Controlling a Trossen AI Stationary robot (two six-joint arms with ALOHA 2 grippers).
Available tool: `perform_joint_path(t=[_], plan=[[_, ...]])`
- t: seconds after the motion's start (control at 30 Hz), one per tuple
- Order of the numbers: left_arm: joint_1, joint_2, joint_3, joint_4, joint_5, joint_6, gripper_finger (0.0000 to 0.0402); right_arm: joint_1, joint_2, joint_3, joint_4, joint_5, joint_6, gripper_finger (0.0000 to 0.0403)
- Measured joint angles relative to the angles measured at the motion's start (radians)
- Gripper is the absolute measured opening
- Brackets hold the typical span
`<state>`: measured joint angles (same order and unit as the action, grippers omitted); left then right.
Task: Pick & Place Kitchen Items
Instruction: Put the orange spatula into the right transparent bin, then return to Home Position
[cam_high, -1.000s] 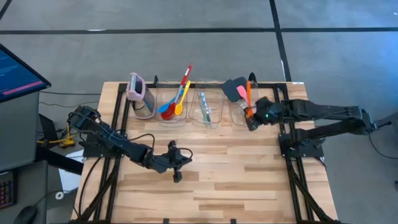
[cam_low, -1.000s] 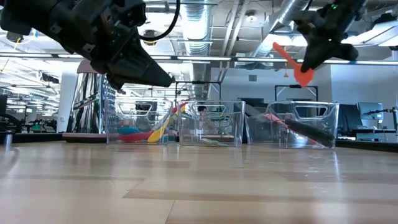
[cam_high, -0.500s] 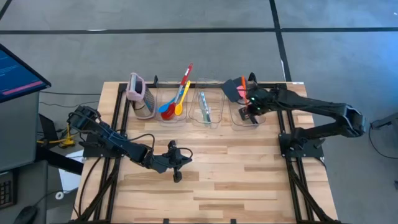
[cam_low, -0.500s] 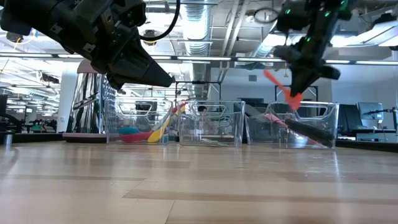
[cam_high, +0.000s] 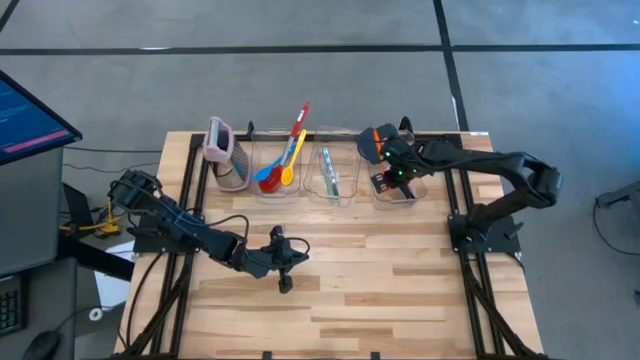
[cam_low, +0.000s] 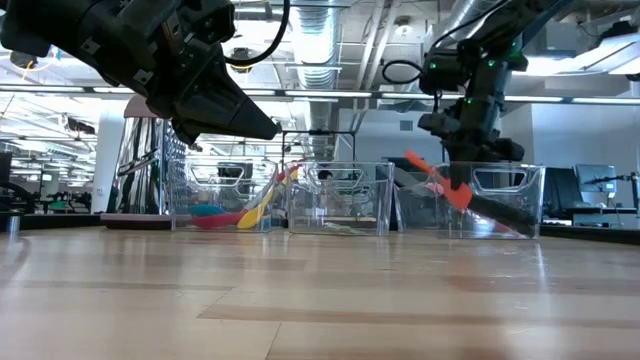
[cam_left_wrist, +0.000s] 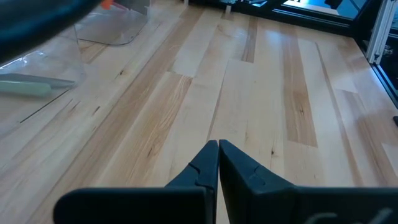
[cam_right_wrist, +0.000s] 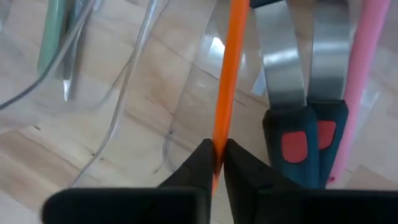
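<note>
Over the right clear bin (cam_high: 397, 190) my right gripper (cam_high: 388, 178) is shut on the orange spatula (cam_low: 440, 180), which slants down inside the bin's walls. A black spatula (cam_high: 370, 145), a pink handle (cam_right_wrist: 367, 62) and a red-patched tool (cam_right_wrist: 292, 143) lie in the same bin. The left bin holds the red, blue and yellow spoons (cam_high: 278, 168). A clear-teal tool (cam_high: 330, 182) lies in the middle bin. My left gripper (cam_high: 285, 283) hangs shut above bare table near the middle, with nothing between its fingers (cam_left_wrist: 217, 146). My right gripper pinches the orange spatula's thin handle (cam_right_wrist: 222, 134) between its two fingers. It comes from above, pointing steeply down into the bin. The spatula is tilted, its lower end (cam_low: 460, 197) down among the things in the bin; whether that end rests on anything I cannot tell.
A pink-topped metal grater (cam_high: 225, 155) stands left of the three bins along the table's far edge. Black frame rails (cam_high: 190, 200) run down both sides of the table. Bare wood (cam_high: 380, 290) stretches from the bins to the near edge.
My right gripper has gone down and toward the table's left, over the right bin, tipping to point more steeply down. The orange spatula has come with it, from well above the bin's rim to down between the bin's walls.
</note>
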<state>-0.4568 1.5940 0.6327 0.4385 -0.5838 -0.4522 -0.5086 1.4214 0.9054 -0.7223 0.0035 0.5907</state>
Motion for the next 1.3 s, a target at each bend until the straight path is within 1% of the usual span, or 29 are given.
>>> perform_joint_path(t=[0.2,0.3,0.4,0.47,0.53,0.6,0.7,0.8,0.83,0.9,0.97,1.03,1.1,1.17,1.3], plan=[[0.0,0.0,0.0,0.0,0.0,0.0,0.0002,0.0,0.005,0.006,-0.008,-0.046,-0.024,0.0089],[0.0,0.0,0.0,0.0,0.0,0.0,0.0002,-0.005,0.0,0.038,-0.058,-0.062,-0.049,0.012],[0.0,0.0,0.0,0.0,0.0,0.0,0.0002,-0.006,-0.001,0.101,-0.138,-0.063,-0.075,0.014],[0.0,0.0,0.0,0.0,0.0,0.0,0.0002,-0.006,-0.002,0.162,-0.23,-0.063,-0.108,0.0143],[0.0,0.0,0.0,0.0,0.0,0.001,0.0002,0.002,-0.002,0.227,-0.321,-0.062,-0.146,0.0135],[0.0,0.0,0.0,0.0,0.001,0.003,0.0002,0.024,-0.002,0.285,-0.393,-0.044,-0.174,0.0117],[0.0,0.0,0.0,-0.001,0.001,0.039,0.0002,0.072,-0.03,0.346,-0.437,0.007,-0.216,0.0075],[0.0,0.0,0.0,-0.001,0.003,0.059,0.0002,0.145,-0.098,0.349,-0.384,0.08,-0.248,0.0021],[0.0,0.0,0.0,-0.001,0.004,0.059,0.0002,0.174,-0.125,0.342,-0.363,0.111,-0.253,0.0011],[0.0,0.0,0.0,-0.001,0.004,0.057,0.0002,0.234,-0.192,0.323,-0.303,0.16,-0.253,0.0011],[0.0,0.0,0.0,0.0,0.004,0.056,0.0002,0.294,-0.263,0.294,-0.23,0.18,-0.253,0.0015],[0.0,0.0,0.0,0.003,0.003,0.068,0.0002,0.359,-0.328,0.256,-0.137,0.201,-0.253,0.0012],[0.0,-0.008,-0.001,0.015,0.003,0.111,0.0002,0.425,-0.389,0.209,-0.018,0.214,-0.258,0.0004],[0.0,-0.029,-0.001,0.035,0.003,0.172,0.0002,0.487,-0.437,0.157,0.098,0.233,-0.264,0.0004],[0.007,-0.114,-0.001,0.039,0.003,0.299,0.0002,0.605,-0.492,0.061,0.286,0.291,-0.361,0.0006]])
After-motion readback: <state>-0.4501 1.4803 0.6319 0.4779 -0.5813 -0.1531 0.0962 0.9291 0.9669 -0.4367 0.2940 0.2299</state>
